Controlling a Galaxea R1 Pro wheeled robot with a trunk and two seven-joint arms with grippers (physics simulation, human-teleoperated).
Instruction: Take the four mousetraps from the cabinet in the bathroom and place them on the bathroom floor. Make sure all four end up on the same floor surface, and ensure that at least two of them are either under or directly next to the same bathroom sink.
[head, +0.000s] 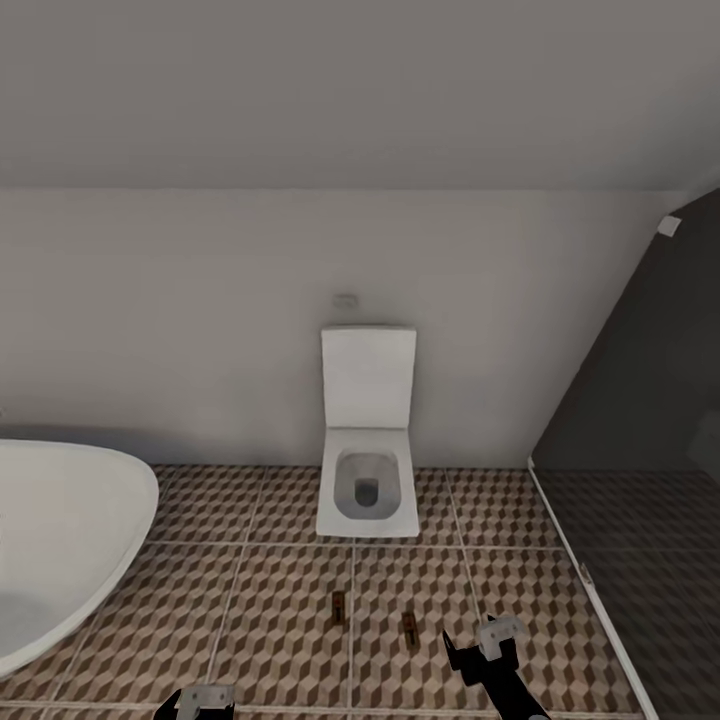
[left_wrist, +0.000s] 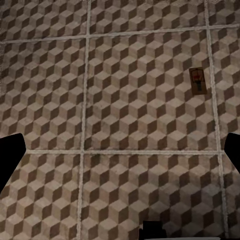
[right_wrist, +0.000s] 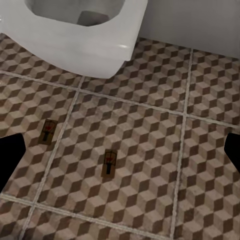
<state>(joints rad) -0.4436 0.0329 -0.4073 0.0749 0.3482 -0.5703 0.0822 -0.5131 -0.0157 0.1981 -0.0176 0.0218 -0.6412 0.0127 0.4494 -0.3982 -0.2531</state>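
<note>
- The white bathtub (head: 60, 540) curves in at the far left, standing on the bathroom floor (head: 250, 600) of cube-patterned tiles
- The left gripper (head: 197, 702) sits low at the frame's bottom edge; its wrist view shows dark finger edges spread to both sides with bare tile between them, so it reads as released and holding nothing
- Two mousetraps lie flat on the tiles in front of the toilet (head: 367, 440): the left mousetrap (head: 338, 606) and, just right of it and nearer the robot, the right mousetrap (head: 409, 629), apart from each other
- The right gripper (head: 480, 645) hangs near the right mousetrap, fingers apart, nothing between them
- The glass-walled shower (head: 640, 480) closes off the right side
- Judgement: two traps look already set down, so placing is partway; these lie by the toilet, and no vanity is in view here
- Next calls for fetching the remaining traps from the cabinet, and getting at least two beside or under the sink
</note>
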